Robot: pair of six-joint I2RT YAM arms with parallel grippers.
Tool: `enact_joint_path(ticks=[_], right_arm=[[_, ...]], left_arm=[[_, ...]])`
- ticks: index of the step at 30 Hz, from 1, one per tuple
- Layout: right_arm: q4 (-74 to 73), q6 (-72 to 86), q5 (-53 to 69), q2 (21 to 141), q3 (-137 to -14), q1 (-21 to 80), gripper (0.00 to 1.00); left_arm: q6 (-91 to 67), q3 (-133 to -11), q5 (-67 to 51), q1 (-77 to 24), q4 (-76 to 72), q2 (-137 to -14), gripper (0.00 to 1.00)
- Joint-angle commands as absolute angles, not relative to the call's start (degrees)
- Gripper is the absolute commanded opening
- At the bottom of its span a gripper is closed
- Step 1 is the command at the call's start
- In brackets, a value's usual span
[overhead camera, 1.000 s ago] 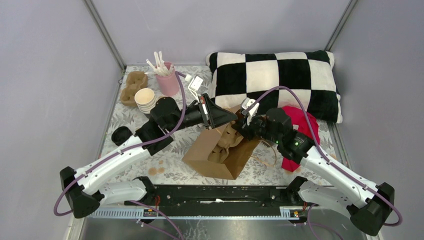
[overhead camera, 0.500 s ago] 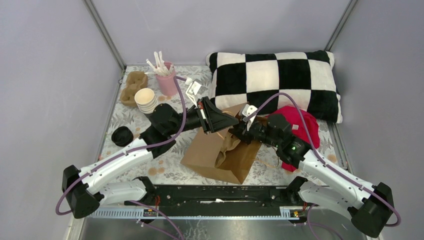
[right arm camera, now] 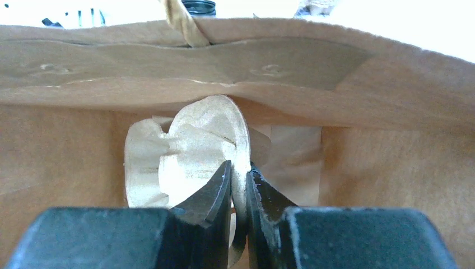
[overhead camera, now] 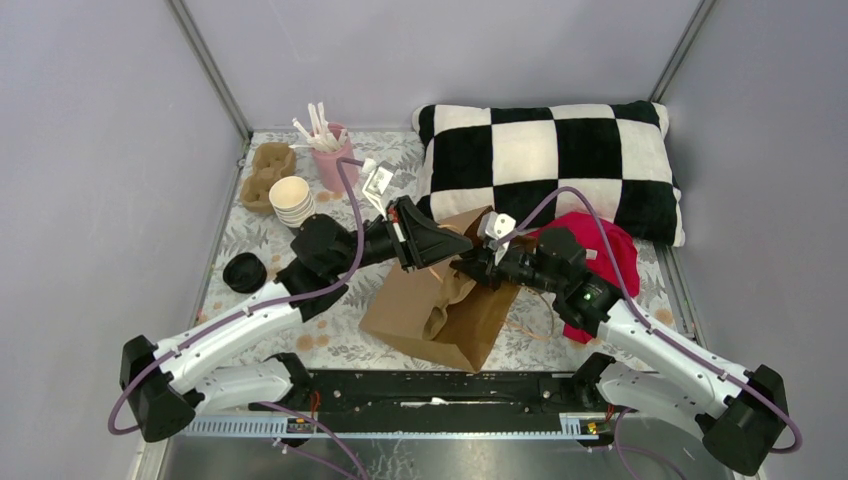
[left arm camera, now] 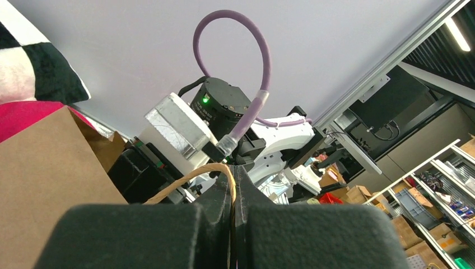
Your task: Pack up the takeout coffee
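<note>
A small stack of black cup lids stands on the table at the left, apart from both grippers. A brown paper bag (overhead camera: 420, 310) lies in the middle with its mouth toward my right arm. My left gripper (overhead camera: 462, 241) is shut on the bag's twine handle (left arm camera: 190, 176), fingertips (left arm camera: 242, 188) pressed together over it. My right gripper (overhead camera: 472, 264) reaches into the bag's mouth and is shut on the rim of a pale pulp cup carrier (right arm camera: 190, 145) inside the bag (right arm camera: 364, 168).
A stack of lidless cups (overhead camera: 291, 200), a second pulp carrier (overhead camera: 266, 172) and a pink cup of white sticks (overhead camera: 335, 160) stand at the back left. A checkered pillow (overhead camera: 550, 165) and a red cloth (overhead camera: 605, 255) lie at the right.
The right gripper has pushed left, deeper into the bag with the carrier. The left gripper has shifted slightly toward the near edge with the handle, and the bag has moved a little toward the near edge.
</note>
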State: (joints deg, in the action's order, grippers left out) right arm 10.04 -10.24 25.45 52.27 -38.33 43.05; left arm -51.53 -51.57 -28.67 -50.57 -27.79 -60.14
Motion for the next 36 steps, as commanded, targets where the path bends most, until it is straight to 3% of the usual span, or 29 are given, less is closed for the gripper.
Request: enact_joint_path(ticks=[1, 7, 12, 36], right_arm=[[16.5, -8.6, 31.5, 53.6, -38.8, 43.4, 0.08], [12.4, -10.5, 33.2, 55.8, -41.3, 43.4, 0.09], [8.5, -13.6, 32.5, 55.9, -42.6, 43.4, 0.18], [7.3, -12.9, 31.0, 58.2, -44.2, 43.4, 0.2]], left_arm=[[-52.2, -50.1, -27.9, -50.8, -33.7, -57.7, 0.0], [-52.2, -49.0, -27.3, -50.8, -35.0, -56.7, 0.0], [-51.8, -48.7, -27.0, -50.8, -34.9, -56.3, 0.0], [-50.9, -47.3, -23.9, -50.8, -30.3, -54.0, 0.0]])
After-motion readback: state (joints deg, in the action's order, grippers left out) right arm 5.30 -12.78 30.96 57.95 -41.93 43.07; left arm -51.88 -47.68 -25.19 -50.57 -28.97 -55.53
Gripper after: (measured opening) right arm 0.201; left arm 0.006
